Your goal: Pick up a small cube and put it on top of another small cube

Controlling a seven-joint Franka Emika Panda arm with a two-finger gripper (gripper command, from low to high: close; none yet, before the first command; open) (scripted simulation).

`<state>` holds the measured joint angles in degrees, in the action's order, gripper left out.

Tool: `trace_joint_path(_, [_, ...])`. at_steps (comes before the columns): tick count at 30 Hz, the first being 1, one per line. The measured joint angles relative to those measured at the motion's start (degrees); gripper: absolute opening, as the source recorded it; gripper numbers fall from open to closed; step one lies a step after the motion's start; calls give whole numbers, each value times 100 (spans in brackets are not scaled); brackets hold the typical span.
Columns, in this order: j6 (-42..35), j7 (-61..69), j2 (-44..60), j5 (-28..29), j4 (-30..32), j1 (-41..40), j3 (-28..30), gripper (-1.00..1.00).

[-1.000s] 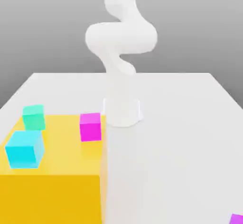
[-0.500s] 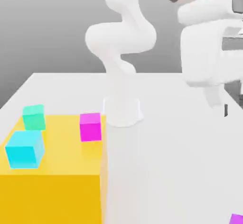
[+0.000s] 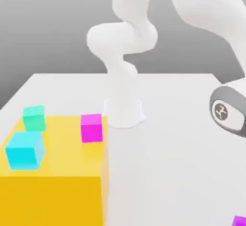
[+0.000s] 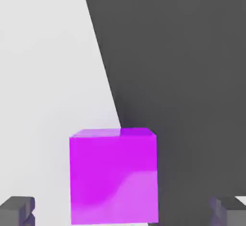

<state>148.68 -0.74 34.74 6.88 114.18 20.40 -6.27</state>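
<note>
Hand view, nearest first: tool (image 4: 123, 209) wide open, nothing held. Dark fingertips (image 4: 18, 208) sit one on each side of the purple-violet cube (image 4: 114, 176), both apart from it, no contact. Cube rests on the white surface (image 4: 48, 76), right by the surface's edge, dark backdrop beyond.

Exterior view: the same cube shows as a sliver at the bottom corner on the exterior view's right (image 3: 239, 221). Arm (image 3: 229, 111) reaches down toward that corner. Further back on the exterior view's left, the yellow block (image 3: 57, 182) carries the cyan cube (image 3: 25, 150), the magenta cube (image 3: 91, 127) and the green cube (image 3: 34, 118), all well apart from the purple-violet cube. Arm base (image 3: 124, 112) stands behind, near the middle of the surface.

Risks, my read:
- Cube is close to the surface's edge. A fingertip clipping it on descent could push it off.
- Cube faces look slightly skewed to the finger line. Closing off-square may rotate it or pinch a corner, then it slips in transit.
- Long carry across to the block. Low clearance could hit the block's side or knock a cube there.
- Off-centre release on the target cube means a topple.

Writing: none readable. Only a round emblem on the arm's grey joint cap (image 3: 220, 111), too small to make out.
</note>
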Motion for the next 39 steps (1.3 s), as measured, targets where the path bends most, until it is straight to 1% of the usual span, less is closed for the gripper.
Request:
trace_joint_path(1, [112,-11,150,23,-33,19,22,-100])
trace_joint_path(7, [157,-7,224,24,-50,29,33,-100])
trace_joint_path(9, [2,14,22,-4,-4,5,0,-100])
trace_joint_path(13, [-549,148,-745,-80,202,-116,-16,-100])
trace_joint_path(21, [-1486,716,-2430,-1,864,-648,427,-100])
trace_joint_path(29, [-2375,1454,-4052,-105,1546,-1420,814,-100])
trace_joint_path(37, [-3232,2321,-5523,-280,2234,-1865,1462,-100])
trace_joint_path(39, [-3059,2432,-5573,-300,2475,-1920,1556,-100])
